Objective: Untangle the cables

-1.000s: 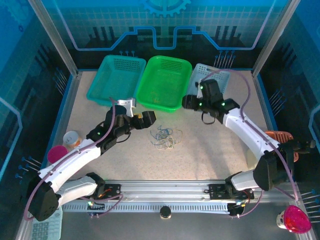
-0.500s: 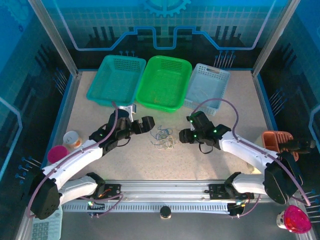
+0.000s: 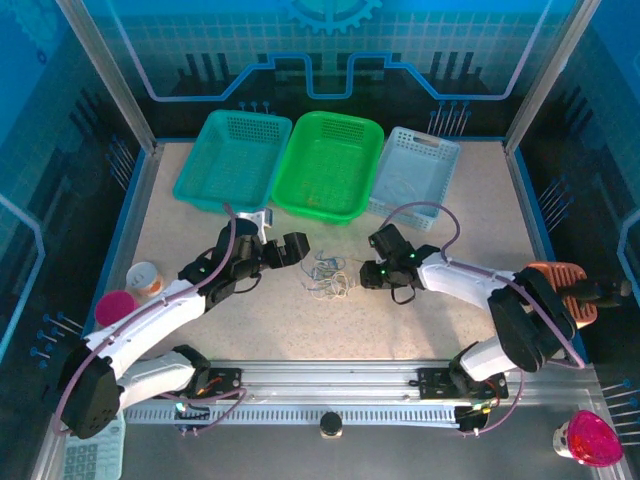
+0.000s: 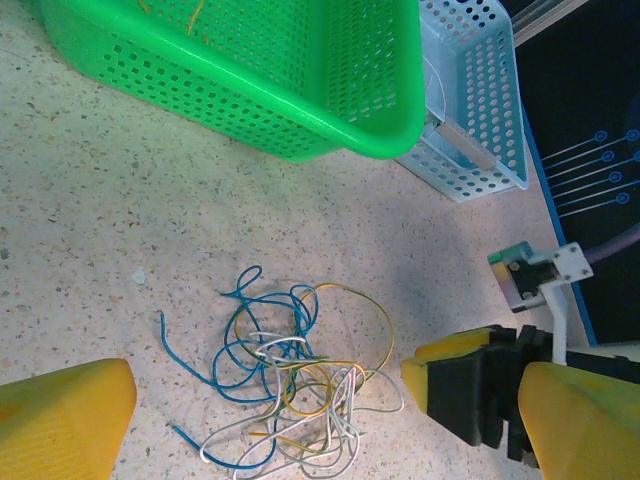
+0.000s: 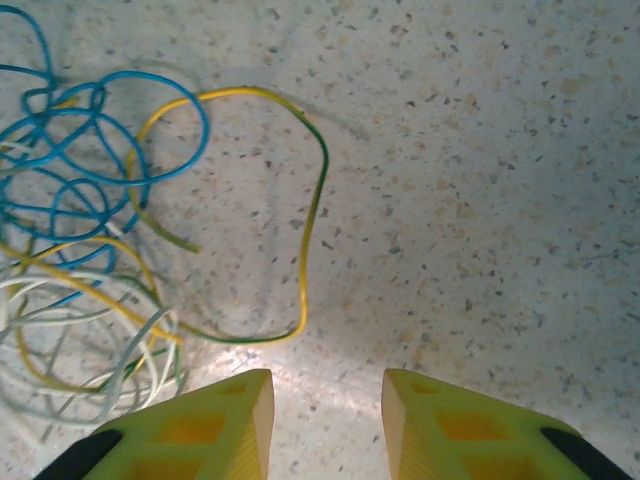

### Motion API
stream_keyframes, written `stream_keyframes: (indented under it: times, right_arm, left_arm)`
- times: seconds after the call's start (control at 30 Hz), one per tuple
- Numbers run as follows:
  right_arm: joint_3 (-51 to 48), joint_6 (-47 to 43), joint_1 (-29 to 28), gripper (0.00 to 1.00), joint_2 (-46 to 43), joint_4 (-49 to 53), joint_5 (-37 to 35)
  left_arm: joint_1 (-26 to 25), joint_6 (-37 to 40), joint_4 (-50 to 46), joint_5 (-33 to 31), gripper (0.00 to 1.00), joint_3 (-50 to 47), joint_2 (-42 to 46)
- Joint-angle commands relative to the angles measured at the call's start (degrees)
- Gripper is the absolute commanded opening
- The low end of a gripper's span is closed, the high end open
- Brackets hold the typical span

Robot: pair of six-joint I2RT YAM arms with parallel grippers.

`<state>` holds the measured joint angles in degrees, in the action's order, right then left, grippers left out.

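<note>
The cables (image 3: 328, 279) lie in a loose clump on the table (image 3: 250, 325) between the two pincers. Its longer spread runs from the left gripper (image 3: 292, 250) across to the right gripper (image 3: 367, 273), and one yellow-green loop (image 5: 303, 230) bulges out just ahead of the right one's parted fingers (image 5: 190, 430). The left gripper is also spread wide, its yellow fingers (image 4: 60, 420) either side of the clump, and beyond both pincers stand a teal basket (image 3: 232, 160), a green basket (image 3: 330, 165) with a few yellowish strands inside, and a pale blue basket (image 3: 412, 180) whose contents I cannot make out.

The cables (image 3: 329, 277) are thin blue, white and yellow cords tangled in one loose clump, lying flat on the speckled surface (image 3: 300, 335) just in front of the green basket (image 3: 330, 165). One yellow-green loop (image 5: 300, 220) sprawls outward.
</note>
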<state>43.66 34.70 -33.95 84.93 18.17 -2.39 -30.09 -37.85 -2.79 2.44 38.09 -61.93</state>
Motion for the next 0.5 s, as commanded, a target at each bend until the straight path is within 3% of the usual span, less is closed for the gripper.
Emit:
stream_keyframes:
  times: [0.0, 0.27, 0.47]
  right_arm:
    - [2.5, -0.1, 0.9, 0.35, 1.6, -2.8, 1.2]
    - [3.4, 0.4, 1.3, 0.33, 3.8, -4.5, 2.5]
    - [3.6, 0.5, 1.8, 0.26, 6.2, -5.4, 2.7]
  left_arm:
    - [0.5, -0.7, -0.1, 1.1, 0.99, 0.5, 0.4]
    - [0.5, -0.8, 0.0, 1.3, 0.99, 0.4, 0.4]
    - [0.5, -0.9, 0.0, 1.3, 0.99, 0.8, 0.6]
